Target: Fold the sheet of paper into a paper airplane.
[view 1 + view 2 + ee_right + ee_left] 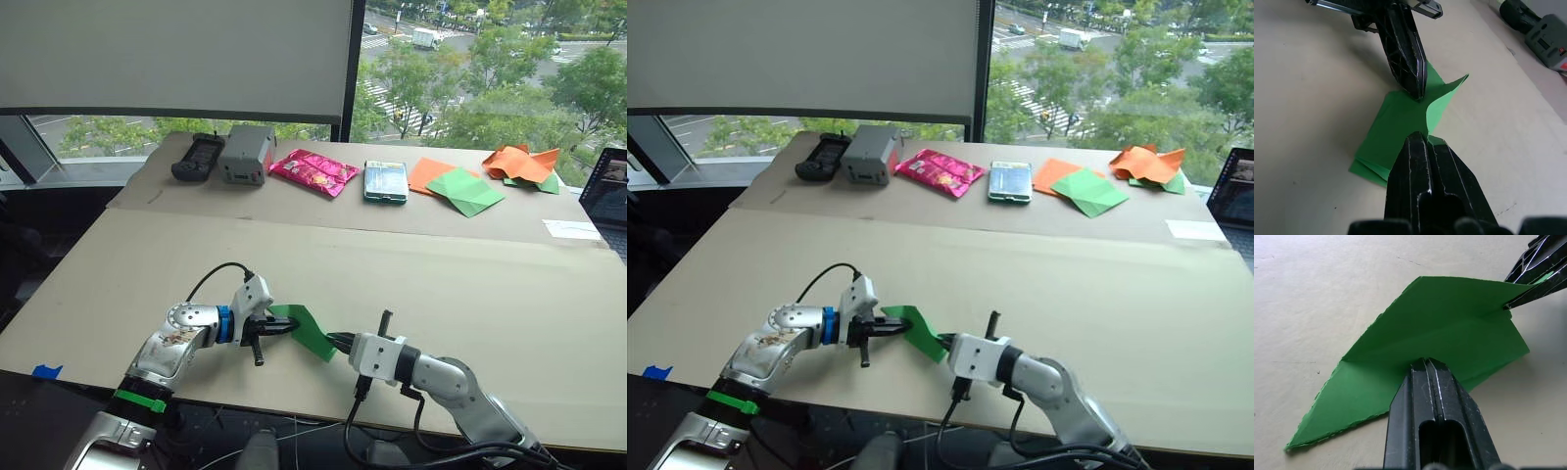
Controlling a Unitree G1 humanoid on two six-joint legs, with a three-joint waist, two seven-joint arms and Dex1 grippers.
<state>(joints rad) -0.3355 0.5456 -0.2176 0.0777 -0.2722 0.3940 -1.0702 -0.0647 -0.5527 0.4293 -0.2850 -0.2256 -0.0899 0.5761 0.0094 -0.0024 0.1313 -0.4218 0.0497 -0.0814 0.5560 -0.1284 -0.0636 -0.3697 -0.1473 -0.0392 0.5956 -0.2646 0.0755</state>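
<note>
My left gripper (277, 327) presses on top of the sheet of paper (308, 332) with shut fingertips, and my right gripper pinches an edge of it.

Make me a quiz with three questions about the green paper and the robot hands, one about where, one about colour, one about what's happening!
1. Where is the sheet of paper?
A. Between the two end effectors, near the front edge of the table
B. By the window next to the grey box
C. On the laptop

2. What colour is the snack packet at the back of the table?
A. Blue
B. Pink
C. Yellow

3. What are the end effectors doing to the sheet?
A. Both are open above it
B. One is pinching it
C. Both are pinching it

Answers: 1 A, the left end effector and right end effector meet at it near the front edge. 2 B, its wrapper is bright pink. 3 B, the right fingers clamp a paper edge, while the shut left fingers press on top of the sheet.
</note>
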